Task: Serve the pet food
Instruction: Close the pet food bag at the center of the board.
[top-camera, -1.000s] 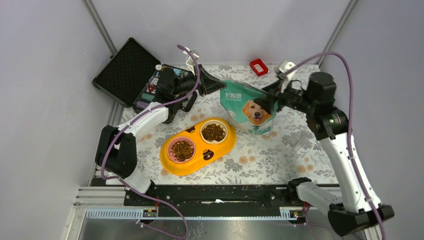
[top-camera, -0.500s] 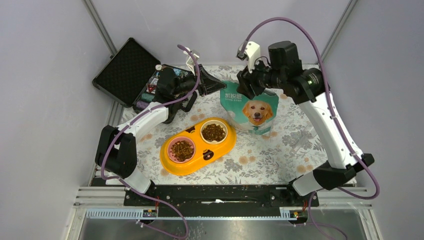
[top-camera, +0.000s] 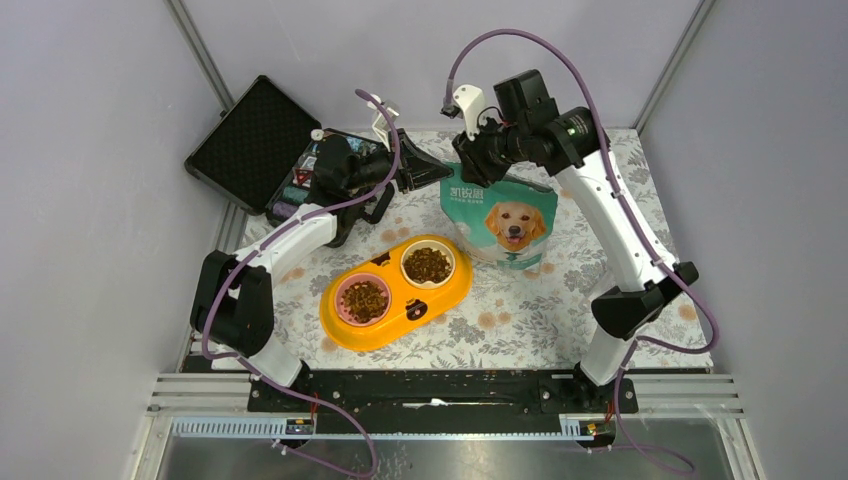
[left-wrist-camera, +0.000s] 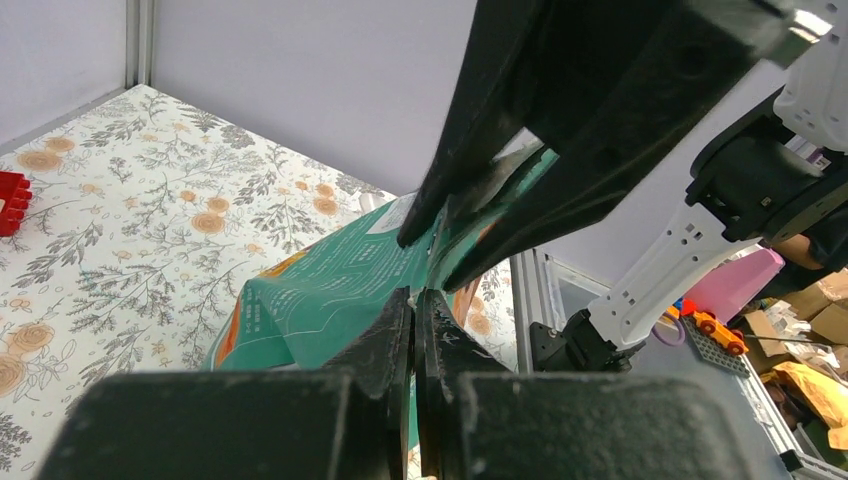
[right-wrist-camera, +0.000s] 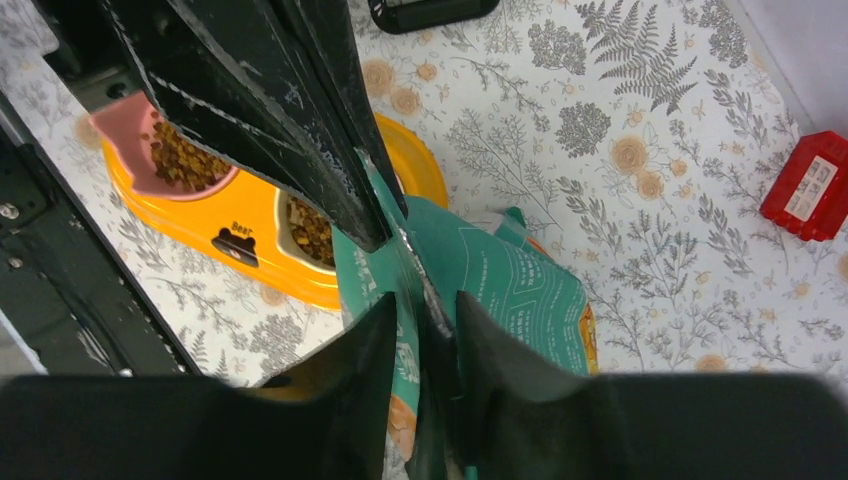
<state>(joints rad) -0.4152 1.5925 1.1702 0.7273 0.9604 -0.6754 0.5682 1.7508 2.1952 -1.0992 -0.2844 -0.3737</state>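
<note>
Teal-and-white pouch (top-camera: 500, 215) stands upright at the far middle of your counter (top-camera: 560, 300), just behind the orange double feeder (top-camera: 395, 315). There's kibble (top-camera: 427, 264) in both of its bowls. Your left gripper (top-camera: 443, 172) has its jaws pinched tight on the pouch's top left corner. Your right gripper (right-wrist-camera: 425, 310) straddles the top edge, jaws narrow, one each side. They're still closing on it.
</note>
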